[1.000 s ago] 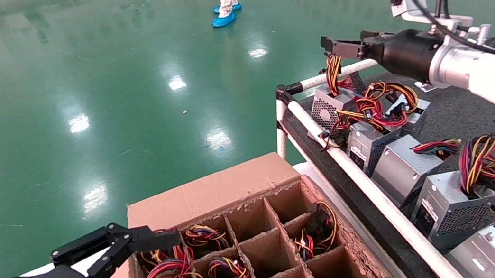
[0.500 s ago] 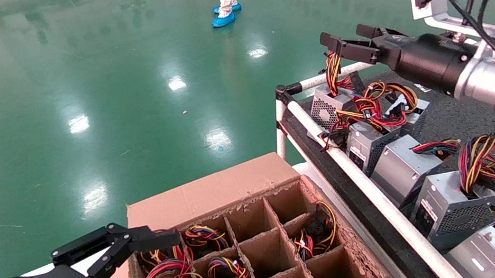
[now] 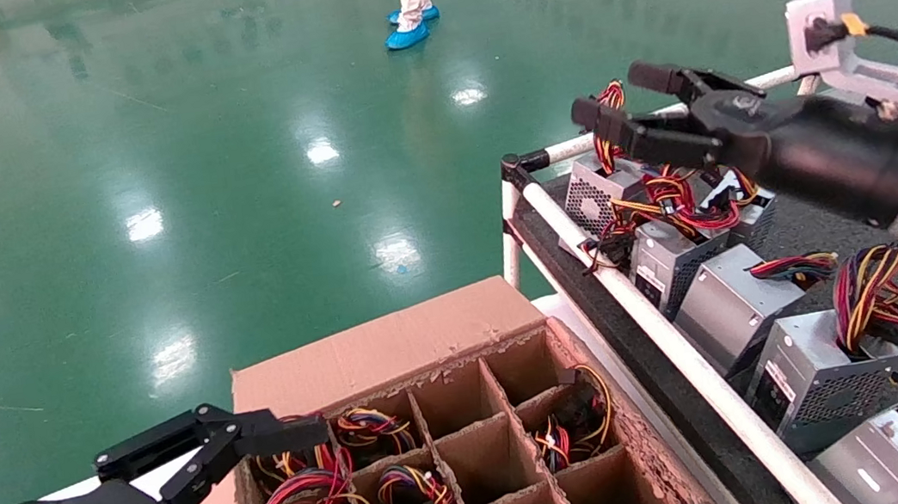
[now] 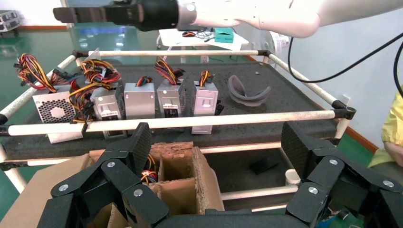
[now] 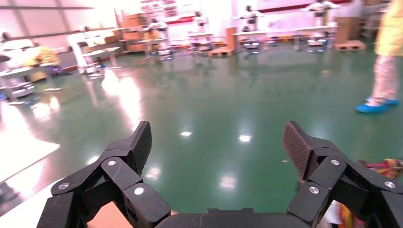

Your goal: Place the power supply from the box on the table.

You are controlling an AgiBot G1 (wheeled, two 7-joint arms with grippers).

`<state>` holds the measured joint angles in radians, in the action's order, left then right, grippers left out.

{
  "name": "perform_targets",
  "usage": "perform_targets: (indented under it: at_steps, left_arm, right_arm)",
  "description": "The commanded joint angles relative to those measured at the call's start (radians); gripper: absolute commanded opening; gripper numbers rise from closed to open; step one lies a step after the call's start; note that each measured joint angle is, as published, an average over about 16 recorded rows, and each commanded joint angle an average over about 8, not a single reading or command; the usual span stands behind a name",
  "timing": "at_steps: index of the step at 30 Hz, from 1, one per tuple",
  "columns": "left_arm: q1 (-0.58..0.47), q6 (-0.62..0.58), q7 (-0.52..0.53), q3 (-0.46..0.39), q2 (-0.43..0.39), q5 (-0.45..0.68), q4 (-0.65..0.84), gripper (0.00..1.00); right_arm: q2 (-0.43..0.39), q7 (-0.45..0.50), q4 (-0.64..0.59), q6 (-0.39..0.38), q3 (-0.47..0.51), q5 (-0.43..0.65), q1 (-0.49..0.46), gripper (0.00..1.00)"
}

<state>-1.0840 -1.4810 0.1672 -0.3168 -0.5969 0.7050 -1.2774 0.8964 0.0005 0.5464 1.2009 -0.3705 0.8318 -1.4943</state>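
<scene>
Labels on the silver units are too small to read.
Power supply [image 3: 594, 196] sits on the table [image 3: 845, 226], beside the box [image 3: 449, 451]. Right gripper [image 3: 621, 109] hangs above it, spread wide; left gripper [image 3: 210, 448], also spread, waits at the box.

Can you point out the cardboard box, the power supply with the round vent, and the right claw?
Box [image 3: 391, 342], head view, far outer flap.
Power supply [image 3: 591, 200], head view, vented face.
Right claw [image 3: 627, 103], head view, between its open fingertips.
</scene>
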Motion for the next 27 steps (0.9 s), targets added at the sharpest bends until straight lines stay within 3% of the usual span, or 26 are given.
perform_targets:
  at_steps: [1,23,27]
  left_arm:
    - [0.0,0.0,0.0,0.0,0.0,0.0,0.0,1.0]
    - [0.0,0.0,0.0,-0.001,0.0,-0.001,0.0,1.0]
    - [0.0,0.0,0.0,-0.001,0.0,-0.001,0.0,1.0]
  right_arm:
    - [-0.021,0.014,0.054,0.022,0.007,-0.007,0.031,1.0]
    - [-0.249,0.163,0.644,0.257,0.079,-0.088,0.367,1.0]
    - [-0.272,0.179,0.704,0.281,0.087,-0.097,0.401,1.0]
